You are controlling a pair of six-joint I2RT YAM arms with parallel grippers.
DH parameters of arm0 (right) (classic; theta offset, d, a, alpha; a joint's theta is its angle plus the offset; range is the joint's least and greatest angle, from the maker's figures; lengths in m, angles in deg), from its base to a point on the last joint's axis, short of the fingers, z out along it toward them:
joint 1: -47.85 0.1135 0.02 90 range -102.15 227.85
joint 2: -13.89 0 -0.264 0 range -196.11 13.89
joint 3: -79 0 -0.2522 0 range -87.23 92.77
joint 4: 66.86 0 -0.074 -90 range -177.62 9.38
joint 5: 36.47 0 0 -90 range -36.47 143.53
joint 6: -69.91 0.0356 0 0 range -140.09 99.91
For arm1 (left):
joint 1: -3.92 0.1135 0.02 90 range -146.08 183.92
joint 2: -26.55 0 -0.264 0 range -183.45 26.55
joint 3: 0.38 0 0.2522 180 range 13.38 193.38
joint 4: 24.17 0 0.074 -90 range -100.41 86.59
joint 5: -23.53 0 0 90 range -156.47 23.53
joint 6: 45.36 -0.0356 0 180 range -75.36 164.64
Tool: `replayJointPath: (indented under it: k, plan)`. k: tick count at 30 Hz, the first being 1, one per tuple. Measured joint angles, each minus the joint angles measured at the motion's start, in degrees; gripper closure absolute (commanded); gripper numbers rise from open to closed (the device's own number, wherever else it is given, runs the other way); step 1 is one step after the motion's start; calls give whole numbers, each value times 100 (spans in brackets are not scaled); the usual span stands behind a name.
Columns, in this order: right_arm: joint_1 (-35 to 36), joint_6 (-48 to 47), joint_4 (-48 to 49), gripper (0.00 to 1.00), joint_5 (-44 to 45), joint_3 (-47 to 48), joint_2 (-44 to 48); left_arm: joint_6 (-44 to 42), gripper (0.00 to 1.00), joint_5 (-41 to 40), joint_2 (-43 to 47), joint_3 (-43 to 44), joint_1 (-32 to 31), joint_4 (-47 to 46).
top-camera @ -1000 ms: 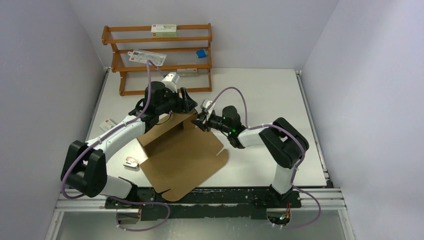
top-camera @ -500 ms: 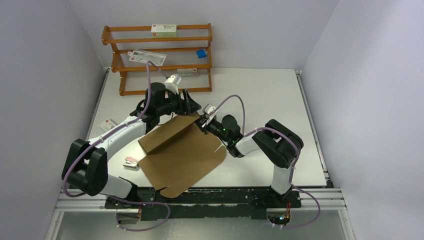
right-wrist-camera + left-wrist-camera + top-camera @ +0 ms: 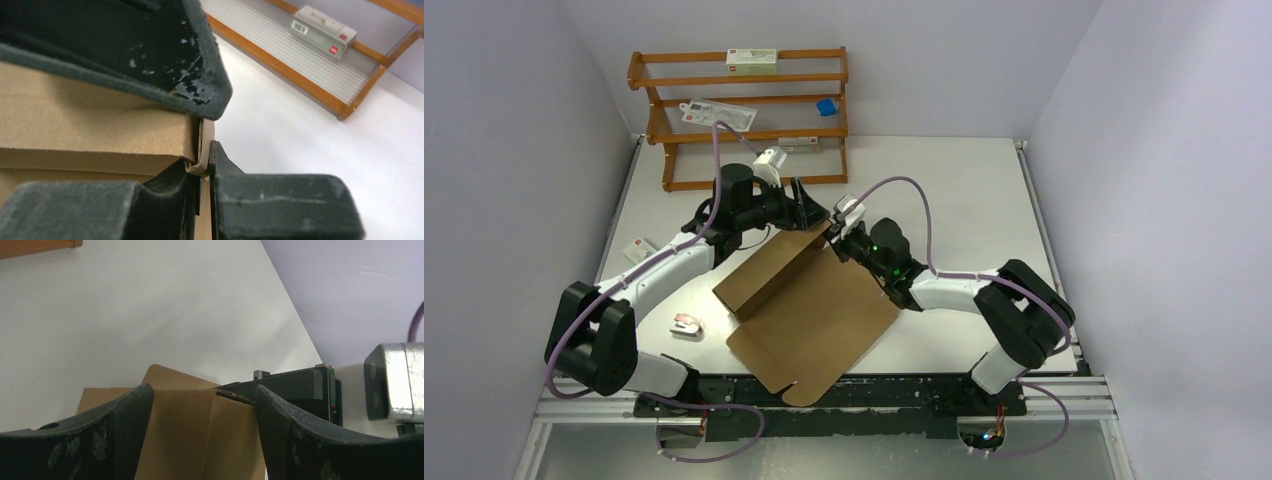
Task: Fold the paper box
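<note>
At the near edge of the tabletop (image 3: pixel 964 200), about 6 o'clock, one flap of the paper box (image 3: pixel 824 320) reaches over the rail between the two arm bases. From there the brown sheet lies flat toward the centre. Its panel on the 10 o'clock side stands up, tilted, along a fold. Just beside the sheet at 9 o'clock lies a small white and red item (image 3: pixel 686 324), and farther out to 10 o'clock lies a small white carton (image 3: pixel 638 248). The two arms meet at the far corner of the raised panel, toward 12 o'clock. The right pincer (image 3: pixel 836 243) is closed on a thin cardboard flap, and in the right wrist view its fingers (image 3: pixel 280 200) press the flap from both sides. The left pincer (image 3: pixel 812 213) is spread wide, with the panel's top edge between its fingers. At 11 o'clock, against the back wall, stands the wooden rack (image 3: pixel 684 57) with white cartons on its shelves.
</note>
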Motion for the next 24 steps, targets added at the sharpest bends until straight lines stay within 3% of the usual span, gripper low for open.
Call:
replayJointPath:
  k: [4,9,15,24]
  plan:
    - [24,-17,-1126,91,282,369,212,22,21,0,-28,0,2,-11]
    - [37,120,-1749,84,632,455,212,87,21,138,-313,-28,2,-114]
    - [35,284,-1257,72,872,120,68,208,23,415,-741,-24,-2,-282]
    - [20,212,-61,68,935,37,-573,269,24,616,-960,79,33,-518]
